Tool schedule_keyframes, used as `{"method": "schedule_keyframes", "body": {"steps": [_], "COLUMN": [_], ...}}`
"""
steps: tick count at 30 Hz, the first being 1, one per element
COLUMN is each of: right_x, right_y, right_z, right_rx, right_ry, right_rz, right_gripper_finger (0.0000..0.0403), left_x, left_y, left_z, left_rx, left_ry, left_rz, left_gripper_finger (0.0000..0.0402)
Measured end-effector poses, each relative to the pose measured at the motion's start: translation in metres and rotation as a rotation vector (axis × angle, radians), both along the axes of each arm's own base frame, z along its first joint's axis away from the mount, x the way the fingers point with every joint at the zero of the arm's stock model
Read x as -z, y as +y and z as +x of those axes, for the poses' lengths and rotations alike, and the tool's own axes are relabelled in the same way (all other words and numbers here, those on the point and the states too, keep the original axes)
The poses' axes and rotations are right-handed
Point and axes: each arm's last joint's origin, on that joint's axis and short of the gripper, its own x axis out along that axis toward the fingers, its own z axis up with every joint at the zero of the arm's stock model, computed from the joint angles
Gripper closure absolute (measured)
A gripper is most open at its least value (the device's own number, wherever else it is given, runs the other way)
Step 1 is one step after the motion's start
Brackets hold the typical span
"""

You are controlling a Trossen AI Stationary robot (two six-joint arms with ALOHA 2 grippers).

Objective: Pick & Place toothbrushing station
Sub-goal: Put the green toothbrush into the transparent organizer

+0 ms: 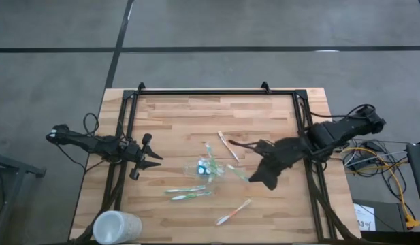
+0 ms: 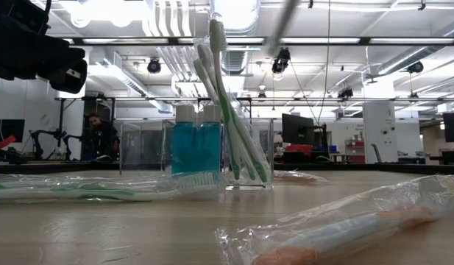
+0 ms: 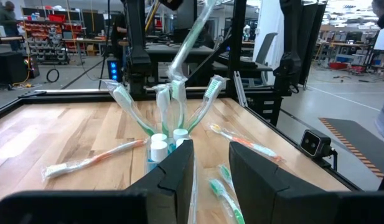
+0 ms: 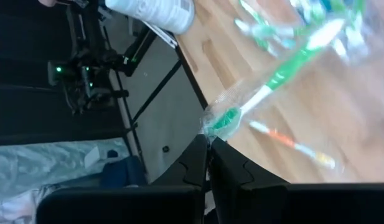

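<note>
Clear plastic marks the toothbrushing station, a small holder standing near the centre of the high view on the wooden bench, with blue tubes and several green-and-white brushes already leaning in it. Just right of it in that view hangs the right claw, its fingers pinched shut on the wrapper end of a green toothbrush, which dangles from them in its clear sleeve, as the right wrist view shows. At centre left of the high view the left claw waits above the bench, part open and holding nothing, pointed toward the holder. More wrapped brushes lie loose: two green ones below the holder, an orange one at lower centre, another above and right of the holder. A frosted white cup sits at the lower left corner. The step in hand looks like dropping the held brush into the holder. Done well, it means bringing the brush's free end over the open mouth, letting it hang close to upright, lowering it among the standing brushes without nudging them, and releasing only once its end is inside, since so light a holder could tip easily.
</note>
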Motion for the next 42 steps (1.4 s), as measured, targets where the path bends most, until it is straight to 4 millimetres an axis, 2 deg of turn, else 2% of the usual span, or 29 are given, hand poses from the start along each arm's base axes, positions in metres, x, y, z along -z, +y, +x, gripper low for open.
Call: {"method": "schedule_keyframes", "body": {"steps": [6, 14, 27, 42], "right_x": [0.001, 0.009, 0.021, 0.051], "right_y": [-0.003, -0.008, -0.017, -0.037], "right_z": [0.029, 0.052, 0.066, 0.083], "right_rx": [-0.016, -0.039, 0.044, 0.102], "right_ry": [0.03, 0.072, 0.15, 0.29], "right_rz": [0.027, 0.115, 0.186, 0.183], "right_gripper_finger": [0.0394, 0.0394, 0.0394, 0.0394], "left_x": [0.0, 0.0, 0.0, 0.0], "left_y": [0.0, 0.0, 0.0, 0.0], "left_z": [0.0, 0.0, 0.0, 0.0], "left_rx": [0.0, 0.0, 0.0, 0.0], "left_ry": [0.0, 0.0, 0.0, 0.0], "left_rz": [0.0, 0.0, 0.0, 0.0], "left_gripper_finger": [0.0293, 0.0293, 0.0293, 0.0293]}}
